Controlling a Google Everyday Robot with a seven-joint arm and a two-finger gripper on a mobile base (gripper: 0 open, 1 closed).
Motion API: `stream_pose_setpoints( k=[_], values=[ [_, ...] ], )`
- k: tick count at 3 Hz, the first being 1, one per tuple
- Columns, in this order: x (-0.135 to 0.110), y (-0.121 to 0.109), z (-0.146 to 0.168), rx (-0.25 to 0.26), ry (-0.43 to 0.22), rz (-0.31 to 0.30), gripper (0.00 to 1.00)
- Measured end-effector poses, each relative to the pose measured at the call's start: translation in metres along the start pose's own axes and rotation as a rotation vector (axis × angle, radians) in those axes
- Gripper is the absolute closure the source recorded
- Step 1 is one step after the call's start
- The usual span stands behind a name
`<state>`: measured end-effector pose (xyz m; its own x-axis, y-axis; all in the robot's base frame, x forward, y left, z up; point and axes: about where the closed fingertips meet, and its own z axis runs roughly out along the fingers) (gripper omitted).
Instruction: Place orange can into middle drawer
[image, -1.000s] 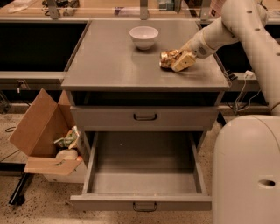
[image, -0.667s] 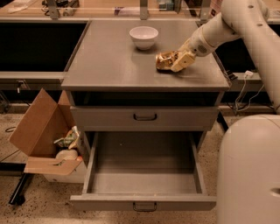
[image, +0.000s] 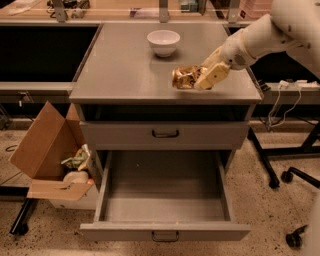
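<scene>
- Tool (image: 201, 80) at the right front of the desk (image: 125, 70), reaching in from the right on the white arm; fingers clamped on the right end of the orange can (image: 183, 77)
- Change over the last second: can and tool have shifted together to the left and toward the front edge of the desk, further from the white bowl (image: 163, 41). They move as one, so the grip looks to be holding
- Meaning for the task: carry phase under way; pick appears done, drop not yet. Can looks just off the desk top or skimming it, cannot tell which
- Middle drawer (image: 165, 205) stands pulled fully out below, nothing in it, directly under the front edge. Closed drawer (image: 165, 134) sits between it and the desk top. Next move, as I judge it: clear the front edge, then descend into the open tray
- Can: shiny gold-orange, crumpled and creased, pale patches, lying on its side, long axis roughly left to right
- Cardboard box (image: 45, 145) of rubbish on the floor to the left, well apart from the path
</scene>
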<state>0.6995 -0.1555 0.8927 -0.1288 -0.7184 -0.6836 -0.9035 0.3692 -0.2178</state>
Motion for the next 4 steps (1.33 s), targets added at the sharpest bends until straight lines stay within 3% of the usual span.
stream_pose_setpoints(
  k=[1,2,3,4],
  values=[
    [0.01,0.04,0.005,-0.08,-0.058,0.05,1.0],
    [0.018,0.061,0.019,-0.163,-0.09,0.074,1.0],
    [0.02,0.064,0.02,-0.165,-0.087,0.073,1.0],
    [0.039,0.09,0.026,-0.181,-0.063,0.07,1.0]
  ],
)
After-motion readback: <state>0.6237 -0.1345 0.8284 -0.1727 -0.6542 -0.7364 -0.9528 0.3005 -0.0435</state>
